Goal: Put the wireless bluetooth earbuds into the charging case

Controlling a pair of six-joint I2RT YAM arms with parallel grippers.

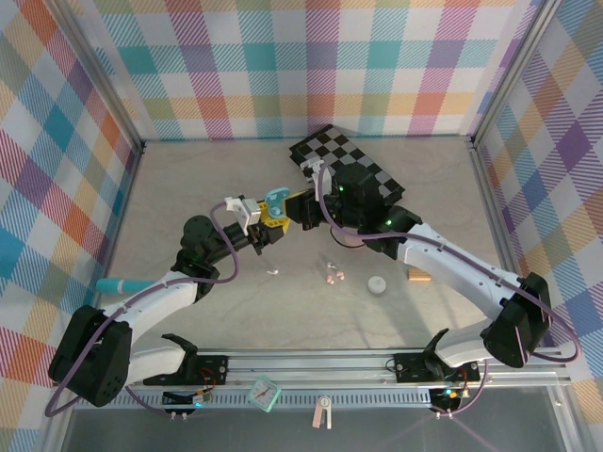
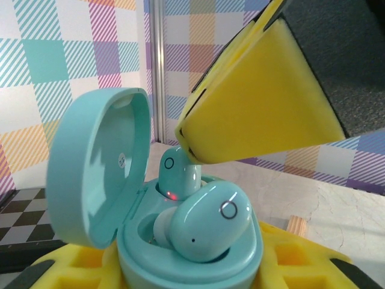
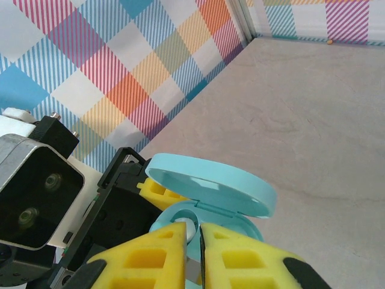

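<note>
The right gripper pinches a small pale blue plastic earbud between its yellow foam pads. The earbud's long axis is upright, its lower end at the rear socket of the pale blue oval charging case. A second earbud lies tilted in front. The left gripper clamps the case, whose lid is open.

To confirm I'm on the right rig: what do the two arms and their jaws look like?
Left arm and right arm: white shells, black joints and bases, a lilac cable looped along each. The jaws carry yellow grid-moulded foam pads on black backing.
</note>
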